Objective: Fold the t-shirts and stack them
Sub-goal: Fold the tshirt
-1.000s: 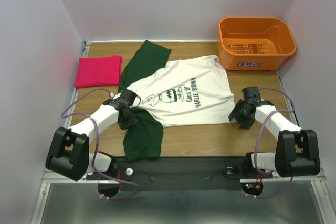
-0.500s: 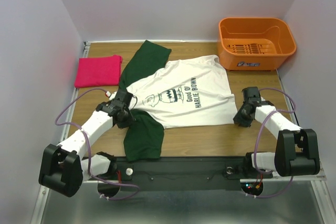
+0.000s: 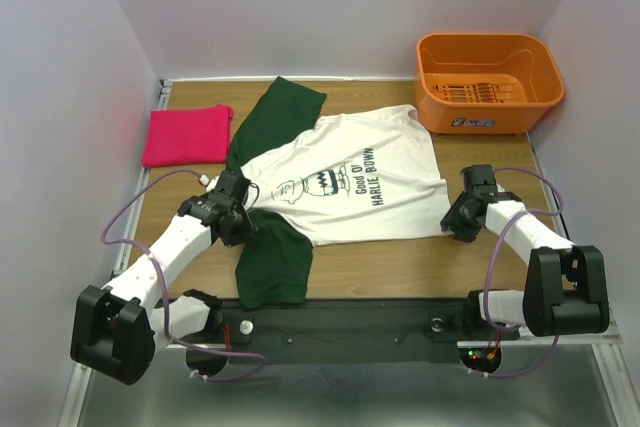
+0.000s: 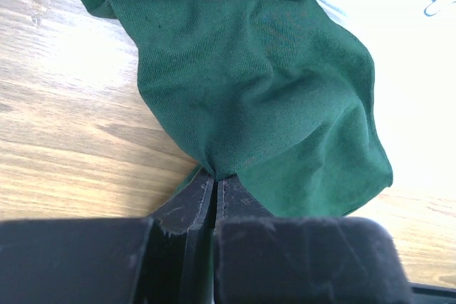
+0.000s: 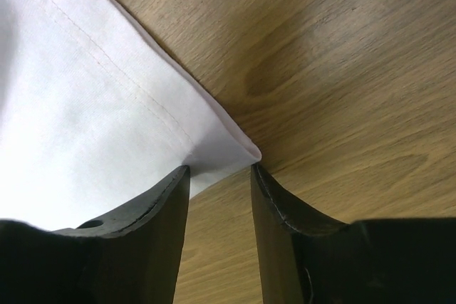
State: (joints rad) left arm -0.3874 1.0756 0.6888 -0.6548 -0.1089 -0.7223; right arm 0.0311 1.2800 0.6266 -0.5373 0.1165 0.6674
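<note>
1. White cotton t-shirt point(image 3: 345, 187) with dark green sleeves, a cartoon face and black lettering. It lies spread flat, print up, to the near left of the orange basket point(image 3: 440, 112), with one far corner close to the basket's front wall. It is not yet folded.
2. Pink t-shirt point(image 3: 187, 134). It is folded into a flat square, well to the left of the basket at about the same depth on the table point(image 3: 380, 262), and lies apart from the white one.
3. Green sleeve point(image 4: 256, 90), the one farthest from the basket. It is drawn up into a small peak where it is gripped.
4. Left claw point(image 4: 215, 179). Its fingers are pressed together, pinching the edge of that sleeve.
5. Right claw point(image 5: 219, 169). It is spread, with one finger on each side of the hem corner that lies nearest in front of the basket. The cloth sits between the fingers and is not pinched.
6. Step in hand, as judged: taking hold for the first fold of the white shirt. One grip is made and the other is pending.
7. Next move, as judged: the right claw must close on the hem corner before any lift. Both holds then have to rise together so the cloth folds over evenly. Stacking with the pink shirt comes later.
</note>
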